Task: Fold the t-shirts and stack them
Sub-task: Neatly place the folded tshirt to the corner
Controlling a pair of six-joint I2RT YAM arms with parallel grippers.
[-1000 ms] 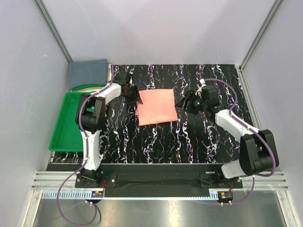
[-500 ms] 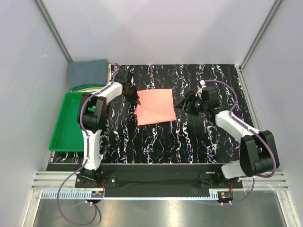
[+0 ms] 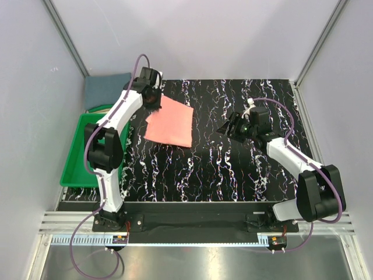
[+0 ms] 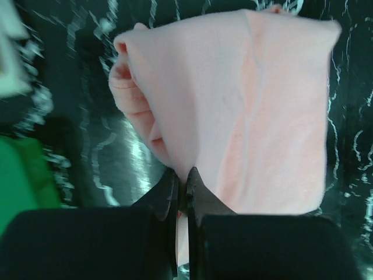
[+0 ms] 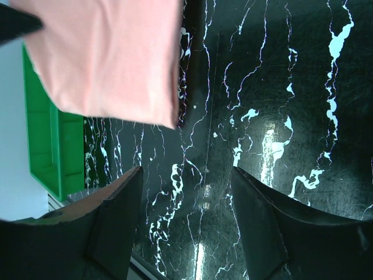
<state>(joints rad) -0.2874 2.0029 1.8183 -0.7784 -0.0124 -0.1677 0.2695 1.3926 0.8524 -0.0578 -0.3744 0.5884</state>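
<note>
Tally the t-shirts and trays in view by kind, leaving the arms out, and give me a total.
T-shirts: 2 (salmon-pink t-shirt, blue-grey t-shirt)
Trays: 1 (green tray)
Total: 3

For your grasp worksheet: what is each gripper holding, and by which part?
Left gripper pinches the folded pink t-shirt at its edge; right gripper holds nothing.
</note>
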